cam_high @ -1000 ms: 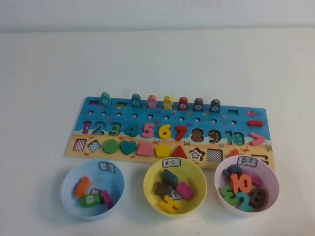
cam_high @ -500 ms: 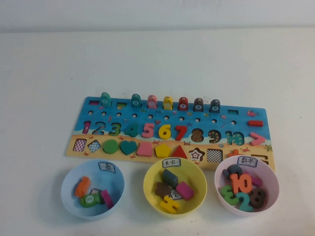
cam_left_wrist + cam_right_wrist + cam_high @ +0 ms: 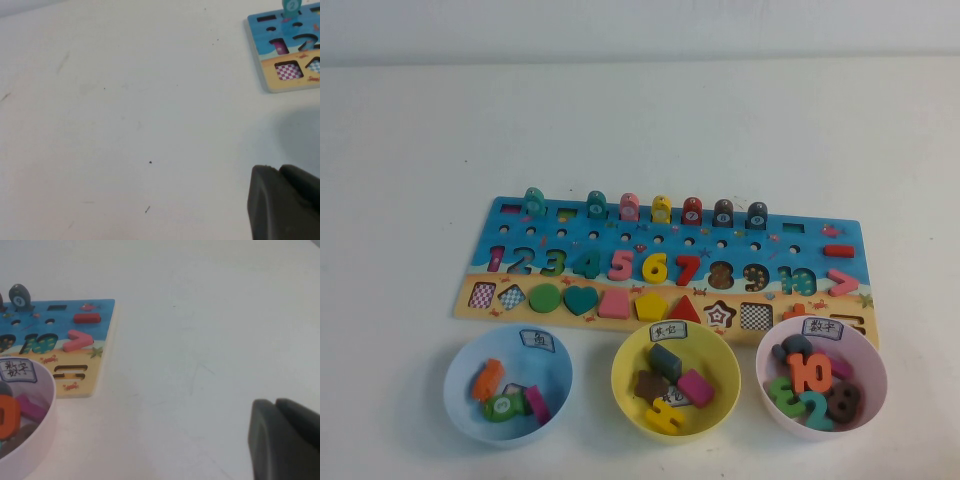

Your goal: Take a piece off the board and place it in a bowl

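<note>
The orange "10" point(image 3: 809, 371) lies in the pale pink bowl point(image 3: 868, 352) at the front right, on top of other number pieces. Part of it shows in the right wrist view point(image 3: 7, 417), inside the bowl's rim point(image 3: 40, 435). The board point(image 3: 820, 240) lies behind the three bowls, and its "10" slot point(image 3: 802, 281) is empty. My left gripper point(image 3: 280, 169) is shut and empty over bare table, left of the board's end point(image 3: 272, 85). My right gripper point(image 3: 276, 401) is shut and empty over bare table, right of the board point(image 3: 100, 340). Neither gripper shows in the high view.
A yellow bowl point(image 3: 630, 352) and a light blue bowl point(image 3: 460, 362) with pieces stand left of the pink bowl. Numbers 5 to 7, shapes and a peg row remain on the board. The white table stretches behind and beside the board.
</note>
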{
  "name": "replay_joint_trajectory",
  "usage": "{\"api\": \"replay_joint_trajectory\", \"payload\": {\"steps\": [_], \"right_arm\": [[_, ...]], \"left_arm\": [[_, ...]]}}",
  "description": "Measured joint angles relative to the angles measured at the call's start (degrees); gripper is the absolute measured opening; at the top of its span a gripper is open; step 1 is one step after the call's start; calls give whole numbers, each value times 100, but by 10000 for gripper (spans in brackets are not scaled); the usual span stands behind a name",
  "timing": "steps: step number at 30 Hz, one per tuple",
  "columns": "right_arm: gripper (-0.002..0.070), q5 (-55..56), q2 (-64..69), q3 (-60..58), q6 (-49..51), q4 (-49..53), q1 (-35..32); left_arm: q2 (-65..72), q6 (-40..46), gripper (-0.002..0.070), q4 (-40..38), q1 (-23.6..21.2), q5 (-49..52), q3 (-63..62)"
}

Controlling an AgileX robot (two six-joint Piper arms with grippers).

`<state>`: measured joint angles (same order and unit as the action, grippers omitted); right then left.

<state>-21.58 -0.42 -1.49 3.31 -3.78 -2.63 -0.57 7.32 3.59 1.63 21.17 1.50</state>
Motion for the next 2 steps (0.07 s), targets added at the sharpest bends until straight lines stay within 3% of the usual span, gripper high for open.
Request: {"api": "replay_joint_trajectory", "payload": {"steps": [2], "right_arm": [[-18, 0, 0, 0, 0, 0, 0]], "left_arm": [[0, 0, -3, 0, 0, 0, 0]]}}
